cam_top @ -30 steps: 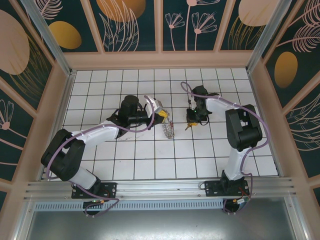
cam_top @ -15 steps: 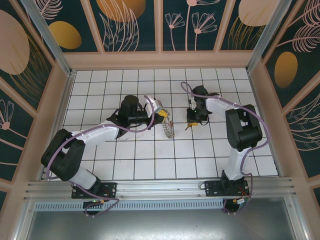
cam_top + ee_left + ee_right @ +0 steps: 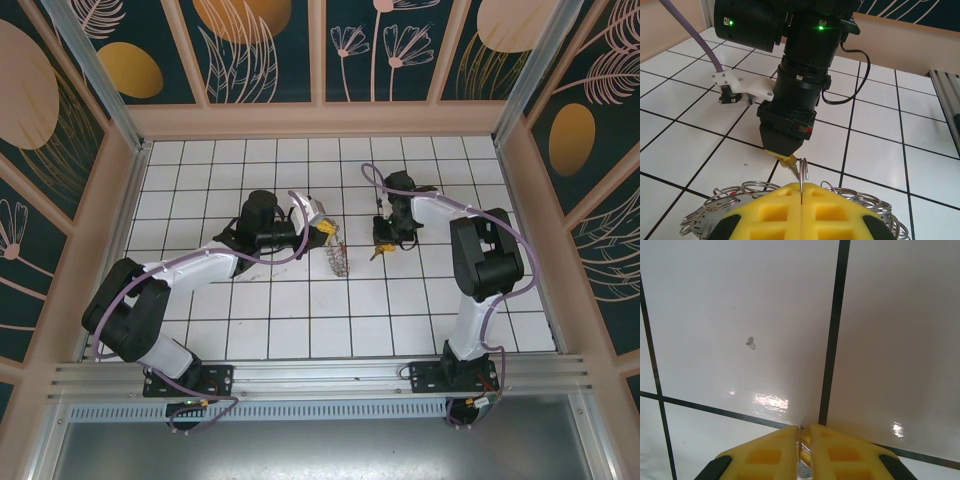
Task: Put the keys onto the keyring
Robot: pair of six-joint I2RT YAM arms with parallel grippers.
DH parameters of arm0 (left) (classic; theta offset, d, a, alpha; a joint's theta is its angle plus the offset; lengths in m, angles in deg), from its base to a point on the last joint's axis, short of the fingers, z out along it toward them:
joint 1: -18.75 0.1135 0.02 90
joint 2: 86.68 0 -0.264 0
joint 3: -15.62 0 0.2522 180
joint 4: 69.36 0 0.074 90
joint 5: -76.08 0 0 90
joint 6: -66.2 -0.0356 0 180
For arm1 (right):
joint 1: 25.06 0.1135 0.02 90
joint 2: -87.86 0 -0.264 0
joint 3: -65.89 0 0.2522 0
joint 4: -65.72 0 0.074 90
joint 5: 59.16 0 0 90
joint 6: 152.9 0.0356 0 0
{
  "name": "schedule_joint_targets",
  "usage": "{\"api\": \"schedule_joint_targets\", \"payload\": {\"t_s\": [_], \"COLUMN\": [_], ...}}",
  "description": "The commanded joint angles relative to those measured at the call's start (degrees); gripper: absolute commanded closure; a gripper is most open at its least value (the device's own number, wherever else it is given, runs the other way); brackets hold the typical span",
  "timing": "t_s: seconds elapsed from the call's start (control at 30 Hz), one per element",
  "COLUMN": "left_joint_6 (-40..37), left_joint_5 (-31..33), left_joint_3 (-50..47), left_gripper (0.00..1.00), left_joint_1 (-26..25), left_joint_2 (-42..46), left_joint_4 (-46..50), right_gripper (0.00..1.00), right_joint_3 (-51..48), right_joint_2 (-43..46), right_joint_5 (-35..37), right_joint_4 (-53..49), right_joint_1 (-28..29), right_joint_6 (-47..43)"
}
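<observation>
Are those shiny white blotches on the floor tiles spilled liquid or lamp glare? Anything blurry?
Right wrist view: just lamp glare on glossy tiles, the close yellow pads slightly soft. Left wrist view: keyring loops crisp. Top external view: even light, faint shadows.

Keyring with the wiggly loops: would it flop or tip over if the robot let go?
Probably floppy: the keyring dangles from the thin bit the left pincer pinches. Its wire loops look loose, so they would likely swing and jingle. It hangs above the table, so let go it would probably drop flat.
</observation>
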Motion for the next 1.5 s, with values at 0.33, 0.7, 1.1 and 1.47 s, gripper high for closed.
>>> {"api": "schedule_joint_targets", "payload": {"t_s": [0.33,0.7,1.1,1.47], "left_joint_6": [0.6,0.7,0.6,0.9], "left_joint_5": [-0.9,-1.1,-0.8,-0.3], "left_joint_3": [0.6,0.8,0.5,-0.4], "left_gripper": [1.00,1.00,1.00,1.00], "left_joint_1": [-0.5,-0.5,-0.5,-0.5], "left_joint_2": [-0.1,-0.2,-0.3,0.6], "left_joint_4": [-2.8,-2.6,-2.8,-4.5], "right_gripper": [0.87,0.96,1.00,1.00], "right_joint_3": [0.7,0.6,-5.3,-22.3], "right_joint_2": [0.2,0.5,12.8,38.1], "right_joint_5": [0.1,-0.1,-3.5,-15.9], "right_joint_4": [-1.2,-1.4,7.6,30.6], "right_joint_1": [0.5,0.6,0.6,-2.4], "right_joint_6": [0.8,0.6,-1.8,-5.7]}}
